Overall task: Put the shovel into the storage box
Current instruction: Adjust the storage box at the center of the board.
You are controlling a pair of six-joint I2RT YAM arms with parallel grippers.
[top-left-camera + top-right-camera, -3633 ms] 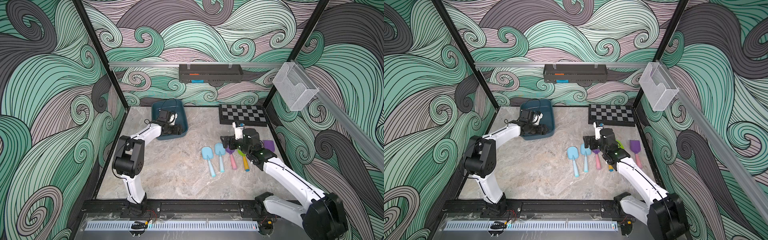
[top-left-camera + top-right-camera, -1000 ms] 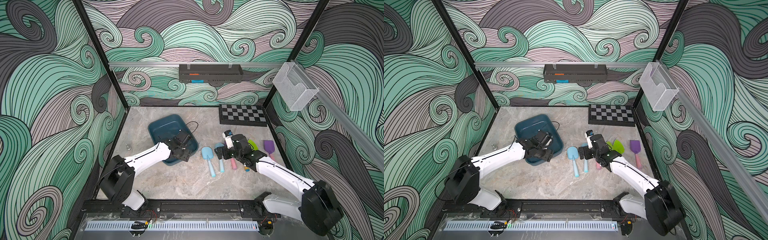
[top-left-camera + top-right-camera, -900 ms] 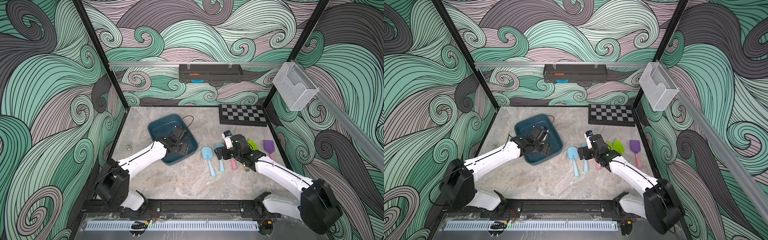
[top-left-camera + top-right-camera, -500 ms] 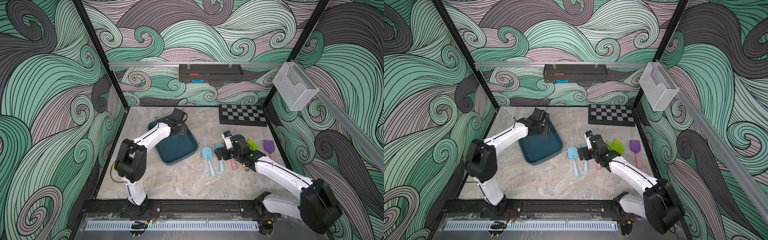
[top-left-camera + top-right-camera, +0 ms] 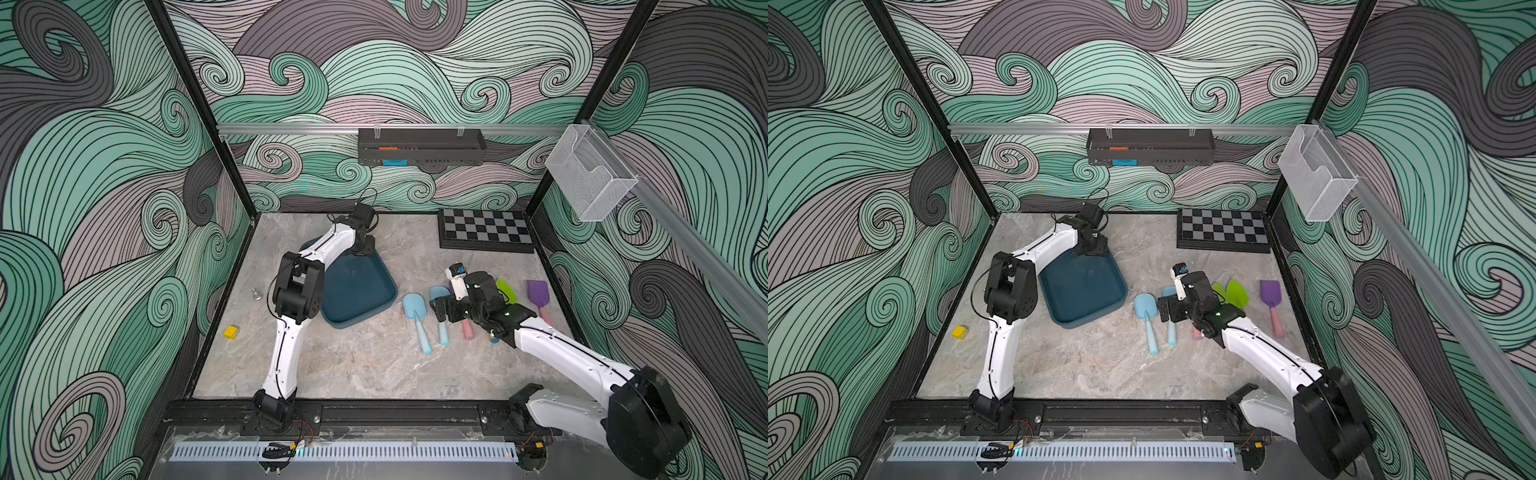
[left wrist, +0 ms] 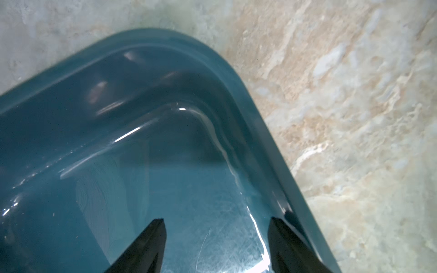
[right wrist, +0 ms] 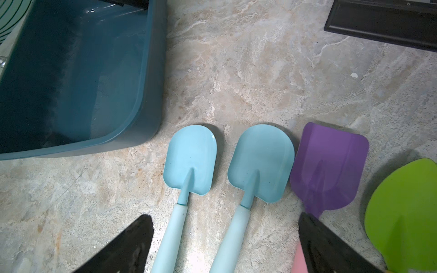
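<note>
Hovering wide open and empty, the right end effector [image 7: 225, 216] sits above two light blue shovels [image 7: 190, 160] lying beside the storage box [image 5: 357, 291]. The left end effector [image 6: 216, 224] gapes empty over its far corner

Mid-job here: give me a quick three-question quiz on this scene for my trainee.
1. What colour is the shovel lying nearest the storage box? A) light blue B) purple C) green
2. True or false: a shovel already lies inside the storage box.
3. Fill in: the right gripper hovers above the shovels with its jaws ___.

Key: 1 A; 2 false; 3 open.
</note>
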